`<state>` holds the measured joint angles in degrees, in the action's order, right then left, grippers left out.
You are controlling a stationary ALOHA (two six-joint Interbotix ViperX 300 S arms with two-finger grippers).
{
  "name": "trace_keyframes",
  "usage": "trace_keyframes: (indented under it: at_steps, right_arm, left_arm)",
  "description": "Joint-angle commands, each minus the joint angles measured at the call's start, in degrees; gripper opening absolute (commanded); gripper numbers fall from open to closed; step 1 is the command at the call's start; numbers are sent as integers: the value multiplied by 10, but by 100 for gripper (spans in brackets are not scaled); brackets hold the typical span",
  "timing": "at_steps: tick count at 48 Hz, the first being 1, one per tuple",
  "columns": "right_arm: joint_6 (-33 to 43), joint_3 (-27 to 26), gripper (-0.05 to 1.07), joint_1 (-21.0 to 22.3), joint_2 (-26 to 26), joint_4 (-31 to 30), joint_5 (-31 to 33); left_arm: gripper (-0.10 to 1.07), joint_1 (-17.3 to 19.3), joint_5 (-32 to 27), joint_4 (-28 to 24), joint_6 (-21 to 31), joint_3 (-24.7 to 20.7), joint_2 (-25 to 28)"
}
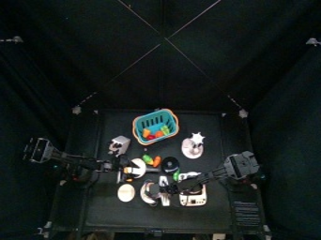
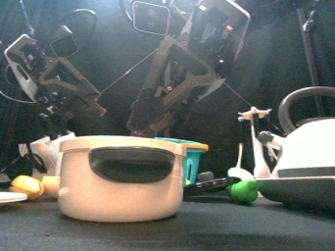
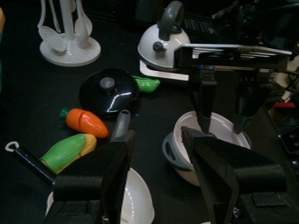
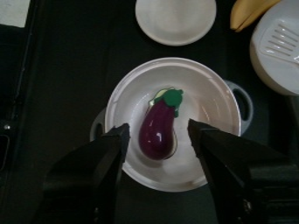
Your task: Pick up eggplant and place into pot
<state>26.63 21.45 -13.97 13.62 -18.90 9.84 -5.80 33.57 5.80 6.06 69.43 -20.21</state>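
Observation:
The purple eggplant (image 4: 159,128) with a green cap lies inside the white pot (image 4: 222,92). My right gripper (image 4: 158,140) hangs open right above it, one jaw on each side, not touching it. In the front view the right gripper (image 2: 148,120) hangs just over the pot (image 2: 118,176), and the eggplant is hidden by the pot wall. My left gripper (image 3: 163,153) is open and empty. It looks across at the pot (image 3: 187,149) from the table's left side. From above, the pot (image 1: 156,192) sits near the front.
A white kettle (image 2: 308,147) stands at the right. A teal basket (image 1: 157,127) and a white utensil rack (image 1: 194,143) stand at the back. A carrot (image 3: 87,122), a green vegetable (image 3: 65,150) and a black pot lid (image 3: 111,92) lie mid-table. A white plate (image 4: 176,17) and a banana (image 4: 247,13) are near the pot.

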Motion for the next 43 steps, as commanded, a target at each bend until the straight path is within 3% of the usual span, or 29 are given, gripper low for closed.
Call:
trace_keyframes:
  at_steps: [1,12,27,43]
  right_arm:
    - [-1,-12,93,2,-12,1,-1]
    - [-4,5,94,3,-41,-3,6]
    - [1,70,94,11,-121,-33,4]
    - [3,149,94,40,-172,-18,11]
  left_arm:
    - [85,-1,3,-1,0,-13,-3]
    - [85,-4,3,-6,-3,-13,-4]
    - [85,-5,3,-19,-2,-12,-15]
    - [85,-5,3,-6,0,-13,-17]
